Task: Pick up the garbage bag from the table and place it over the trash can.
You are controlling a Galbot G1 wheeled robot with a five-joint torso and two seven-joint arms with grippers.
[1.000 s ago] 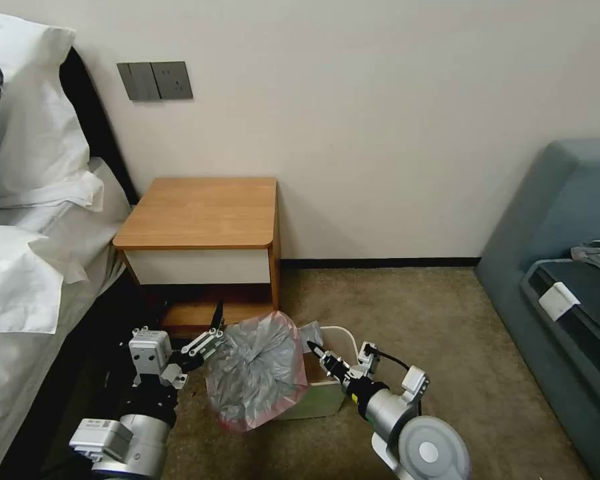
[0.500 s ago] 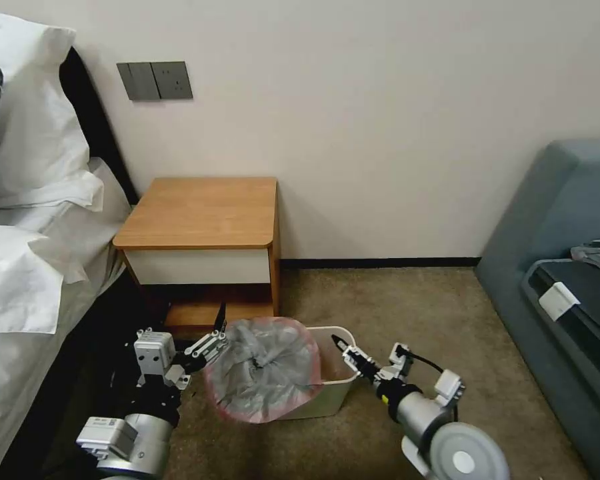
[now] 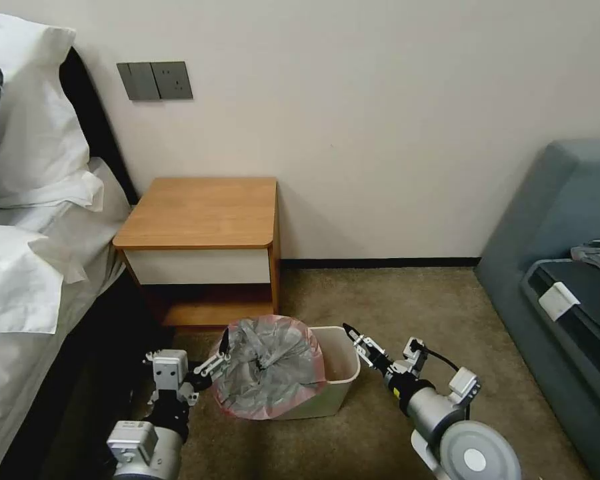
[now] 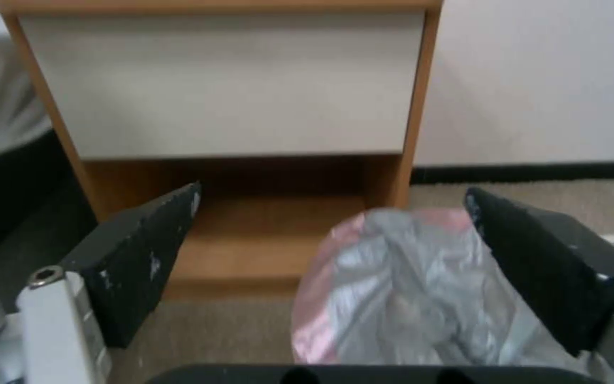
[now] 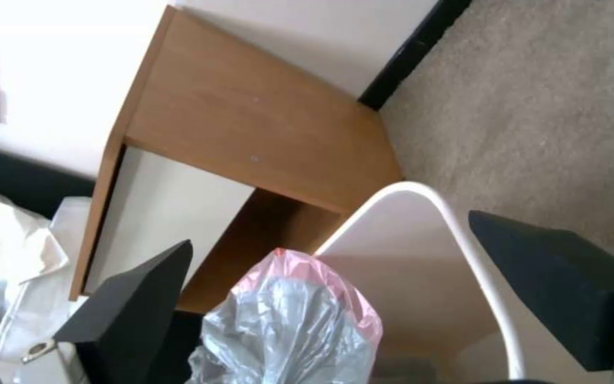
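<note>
Garbage bag (image 3: 268,368) draped over the left half of the trash can (image 3: 340,363), on the tan carpet (image 3: 393,300) in front of the table (image 3: 200,213).

Room's a bedroom corner: bed (image 3: 27,267) on the left, teal sofa (image 3: 567,267) right, wall switches (image 3: 155,81) above. Left tool (image 3: 219,352) sits at the bag's edge with jaws apart; its wrist view shows the bag between the pads, not pinched. Right tool (image 3: 353,335) hovers by the can's right rim, also spread wide. Bag hides most of the bin's inside from the head view.
</note>
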